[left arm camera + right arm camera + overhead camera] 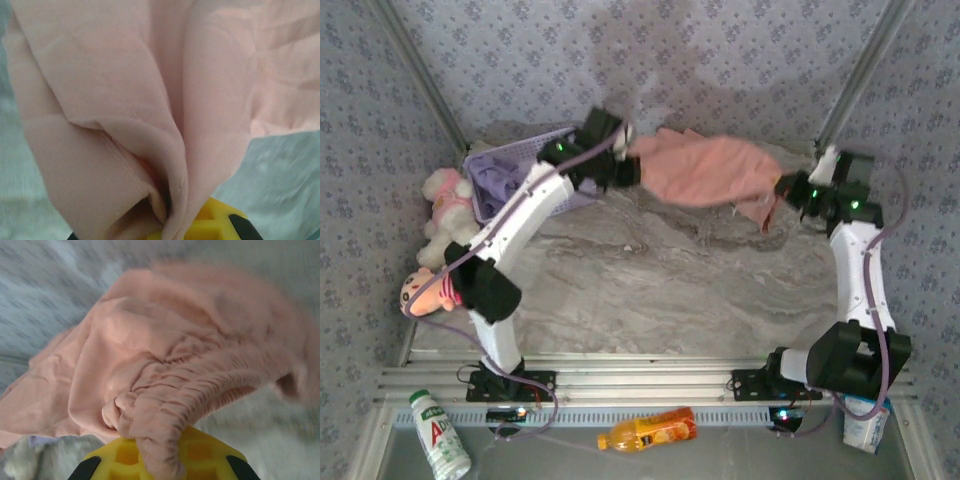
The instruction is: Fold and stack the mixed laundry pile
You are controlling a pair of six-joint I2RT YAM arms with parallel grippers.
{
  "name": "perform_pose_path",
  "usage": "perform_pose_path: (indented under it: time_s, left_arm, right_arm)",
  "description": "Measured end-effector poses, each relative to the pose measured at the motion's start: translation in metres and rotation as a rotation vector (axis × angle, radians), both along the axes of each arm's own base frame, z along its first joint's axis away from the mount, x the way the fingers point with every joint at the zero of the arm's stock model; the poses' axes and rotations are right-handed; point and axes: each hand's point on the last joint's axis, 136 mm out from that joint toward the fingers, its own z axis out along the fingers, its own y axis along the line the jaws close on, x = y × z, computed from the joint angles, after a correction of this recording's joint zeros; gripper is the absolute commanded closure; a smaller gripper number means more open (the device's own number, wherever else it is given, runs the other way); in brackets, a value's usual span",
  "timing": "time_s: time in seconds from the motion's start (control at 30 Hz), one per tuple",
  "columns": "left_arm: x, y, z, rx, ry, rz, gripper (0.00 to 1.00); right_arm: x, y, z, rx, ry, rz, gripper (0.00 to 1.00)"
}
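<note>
Salmon-pink garment (pixel 150 100) is pinched in the closed left gripper (pixel 170 217). Its gathered waistband (pixel 190 390) is clamped by the right gripper (pixel 160 460). From above, it is held stretched over the far tabletop (pixel 620 290); even tension is advised while lowering it flat.

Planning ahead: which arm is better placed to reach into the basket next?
Left, probably: the left gripper grips the pink garment right beside the basket; the right gripper holds the far end.
</note>
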Motion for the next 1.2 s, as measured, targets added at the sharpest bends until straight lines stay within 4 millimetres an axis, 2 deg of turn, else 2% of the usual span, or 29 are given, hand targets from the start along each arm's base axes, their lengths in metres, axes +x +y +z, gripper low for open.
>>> perform_pose_path:
  time_s: [0.03, 0.07, 0.1, 0.13, 0.17, 0.2, 0.27, 0.37, 0.43, 0.53, 0.6, 0.67, 0.73, 0.8, 0.87, 0.97, 1.03, 1.13, 1.2]
  left_arm:
    - [-0.014, 0.011, -0.026, 0.025, 0.058, 0.02, 0.87]
    - [-0.027, 0.027, -0.054, 0.053, 0.118, 0.055, 0.58]
    - [-0.04, 0.048, -0.08, 0.083, 0.178, 0.104, 0.27]
    - [-0.046, 0.063, -0.095, 0.096, 0.215, 0.147, 0.02]
    - [-0.055, 0.081, -0.11, 0.115, 0.26, 0.201, 0.0]
    - [-0.058, 0.095, -0.12, 0.127, 0.287, 0.251, 0.0]
    - [-0.057, 0.109, -0.127, 0.136, 0.306, 0.312, 0.0]
    - [-0.048, 0.108, -0.121, 0.113, 0.279, 0.34, 0.0]
    - [-0.04, 0.102, -0.112, 0.088, 0.248, 0.342, 0.01]
    - [-0.017, 0.085, -0.093, 0.029, 0.177, 0.333, 0.08]
    - [-0.002, 0.066, -0.085, -0.008, 0.127, 0.302, 0.15]
    - [0.007, 0.046, -0.086, -0.032, 0.108, 0.263, 0.24]
    - [0.011, 0.027, -0.099, -0.037, 0.11, 0.218, 0.31]
    - [0.01, 0.014, -0.124, -0.012, 0.141, 0.176, 0.32]
    - [0.005, 0.008, -0.149, 0.021, 0.177, 0.145, 0.33]
    - [-0.01, 0.017, -0.183, 0.081, 0.24, 0.123, 0.37]
    - [-0.023, 0.026, -0.199, 0.118, 0.279, 0.115, 0.39]
    - [-0.039, 0.033, -0.215, 0.158, 0.315, 0.092, 0.48]
    - [-0.054, 0.034, -0.226, 0.189, 0.342, 0.066, 0.58]
  right_arm:
    - [-0.014, 0.005, -0.025, 0.019, 0.064, 0.004, 0.99]
    - [-0.034, 0.013, -0.051, 0.039, 0.138, 0.013, 0.86]
    - [-0.051, 0.023, -0.068, 0.056, 0.196, 0.027, 0.6]
    - [-0.067, 0.034, -0.079, 0.064, 0.238, 0.049, 0.42]
    - [-0.083, 0.047, -0.087, 0.063, 0.273, 0.084, 0.31]
    - [-0.097, 0.059, -0.091, 0.05, 0.296, 0.12, 0.22]
    - [-0.113, 0.071, -0.092, 0.032, 0.313, 0.161, 0.2]
    - [-0.116, 0.064, -0.09, -0.004, 0.318, 0.127, 0.21]
    - [-0.108, 0.054, -0.088, -0.036, 0.33, 0.087, 0.22]
    - [-0.083, 0.038, -0.083, -0.107, 0.33, 0.037, 0.26]
    - [-0.06, 0.026, -0.084, -0.145, 0.318, 0.0, 0.31]
    - [-0.039, 0.013, -0.092, -0.158, 0.319, -0.04, 0.39]
    - [-0.018, -0.001, -0.111, -0.161, 0.343, -0.084, 0.44]
    - [-0.001, -0.016, -0.137, -0.156, 0.396, -0.126, 0.45]
    - [0.012, -0.026, -0.159, -0.149, 0.446, -0.157, 0.47]
    - [0.031, -0.037, -0.182, -0.142, 0.495, -0.19, 0.47]
    - [0.043, -0.04, -0.189, -0.143, 0.506, -0.202, 0.45]
    - [0.058, -0.045, -0.194, -0.14, 0.511, -0.222, 0.42]
    - [0.07, -0.047, -0.199, -0.138, 0.512, -0.231, 0.41]
